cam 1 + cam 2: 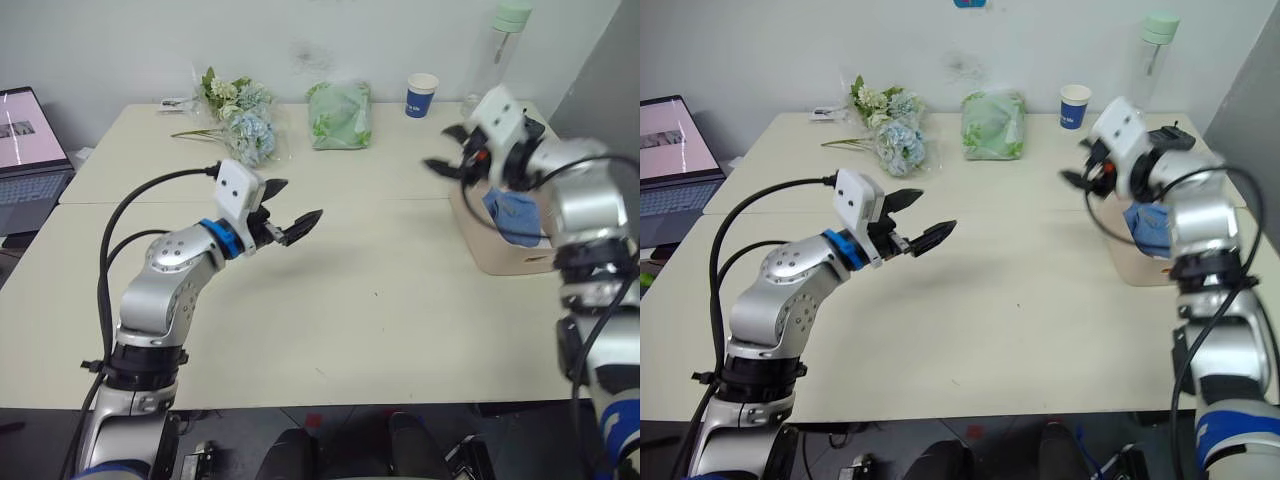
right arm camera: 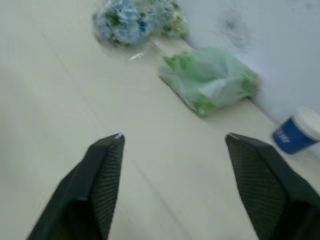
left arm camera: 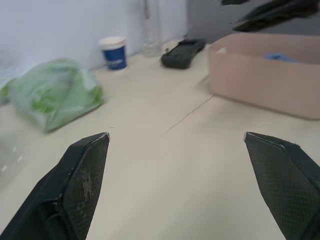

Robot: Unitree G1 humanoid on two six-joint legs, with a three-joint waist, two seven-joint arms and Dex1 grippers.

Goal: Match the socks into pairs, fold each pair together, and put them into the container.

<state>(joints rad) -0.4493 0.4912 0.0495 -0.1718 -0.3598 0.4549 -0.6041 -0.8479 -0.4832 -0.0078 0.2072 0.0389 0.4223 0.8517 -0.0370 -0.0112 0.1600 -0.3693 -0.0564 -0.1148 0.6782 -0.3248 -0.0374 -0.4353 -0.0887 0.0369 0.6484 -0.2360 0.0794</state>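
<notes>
Left eye view takes in a pale surface (image 1: 350,320) with nothing lying on its near and middle stretch, which suggests the sorting work is at or close to its end. By the left edge stands an open laptop (image 1: 30,140), off the working area. Along the far edge lie a bunch of pale blue and white flowers (image 1: 240,115) and a green patterned cloth bundle (image 1: 340,113), both set well back, probably to keep them out of reach of the arms.

Over the left-middle of the surface, the left gripper (image 1: 292,212) hangs released, its fingers spread wide with nothing between them; it is on the move.

Further right, near the far edge, a blue-and-white paper cup (image 1: 422,96) stands upright. It carries a white mark, too small to read. Behind it rises a clear bottle (image 1: 505,50) with a pale green cap.

The right gripper (image 1: 450,150) hovers by the right edge, just beside the container (image 1: 500,250), also spread apart and empty. The container sits at the right edge of the surface, and a light blue sock (image 1: 512,215) lies inside it. Other socks may lie deeper in the tub, but the arm hides much of it. A dark flat object (image 3: 183,52) rests just behind the container. No legible writing appears anywhere.
</notes>
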